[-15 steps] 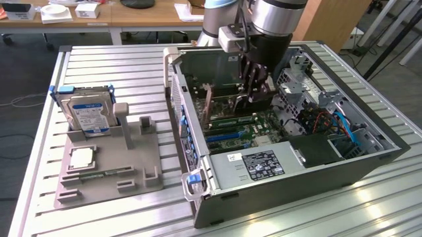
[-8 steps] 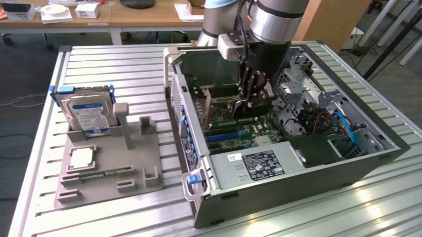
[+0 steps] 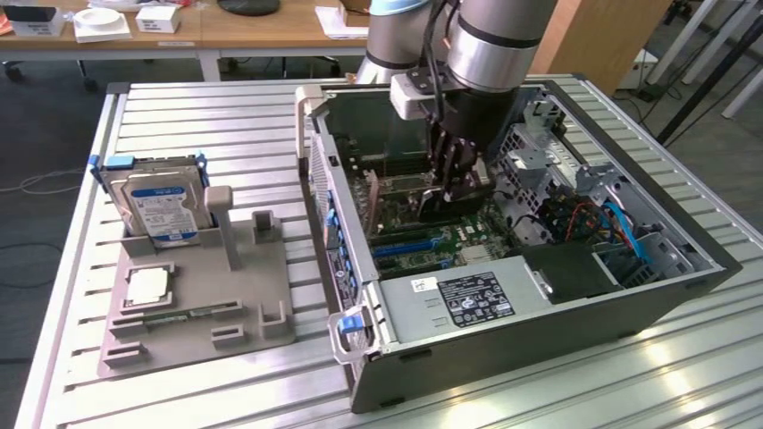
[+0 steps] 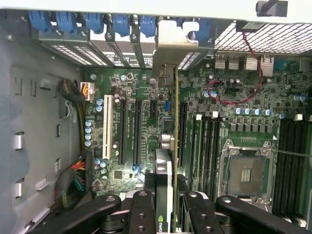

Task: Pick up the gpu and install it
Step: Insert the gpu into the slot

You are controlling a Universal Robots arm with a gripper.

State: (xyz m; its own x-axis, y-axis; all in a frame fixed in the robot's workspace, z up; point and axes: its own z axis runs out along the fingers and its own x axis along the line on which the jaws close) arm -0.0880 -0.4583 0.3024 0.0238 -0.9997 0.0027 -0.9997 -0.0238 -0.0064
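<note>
Standing on edge over the green board (image 4: 146, 87), the gpu (image 4: 164, 170) is held in the gripper (image 4: 168, 207), jaws clamped on its flat sides, and it looks light, stiff and easy to break.

Reaching down into the open computer case (image 3: 537, 349) with the gripper (image 3: 456, 183), pinching the gpu (image 3: 406, 186) upright between the jaws (green motherboard (image 3: 459, 239) lying below them). Leaving the hard drive (image 3: 161, 201) standing well apart from the jaws, outside the case, in a grey holder (image 3: 227, 304).
</note>
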